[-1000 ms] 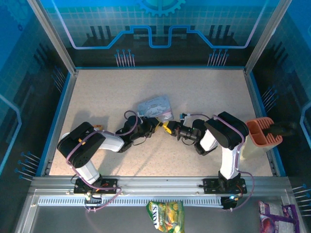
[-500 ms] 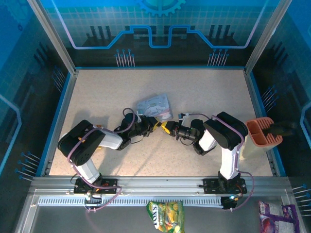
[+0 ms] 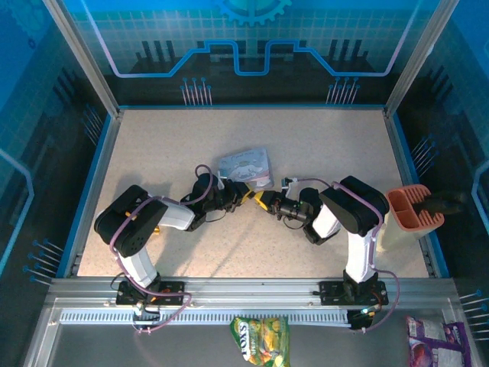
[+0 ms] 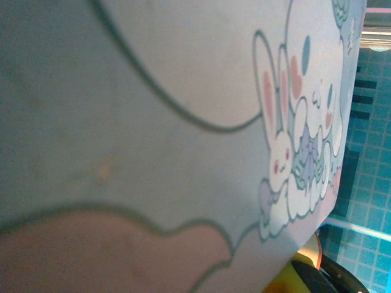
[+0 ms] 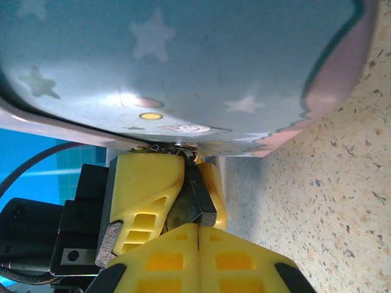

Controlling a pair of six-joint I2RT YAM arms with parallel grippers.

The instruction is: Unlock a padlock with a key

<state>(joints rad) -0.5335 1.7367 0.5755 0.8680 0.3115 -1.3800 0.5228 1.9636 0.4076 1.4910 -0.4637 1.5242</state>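
In the overhead view the left gripper (image 3: 241, 195) and the right gripper (image 3: 264, 201) meet tip to tip at the centre of the frame. They lie just under the lower edge of the pale blue tin (image 3: 244, 164), with both arms folded low across the speckled table (image 3: 328, 145). The right wrist view shows the padlock (image 5: 194, 198), a small dark block, in the lower middle of the frame. It is wedged between the left gripper's two yellow fingers (image 5: 146, 183), which press on it from either side. A glint of silvery metal sits at its top, right against the tin's rim. The right gripper's own yellow fingers rise from the bottom edge pressed flat together. Only a hairline seam shows between them, and their tips touch the padlock's underside. The key cannot be made out at that seam. To the right of the tin's pink scalloped edge the tabletop lies bare. The left wrist view looks along the tin's printed face, with a cartoon rabbit (image 4: 278, 137) at centre right. In the overhead view the far part of the table beyond the tin is open. An orange-red holder (image 3: 412, 208) sits at the right edge, and a snack packet (image 3: 260, 339) lies below the rail at the bottom.
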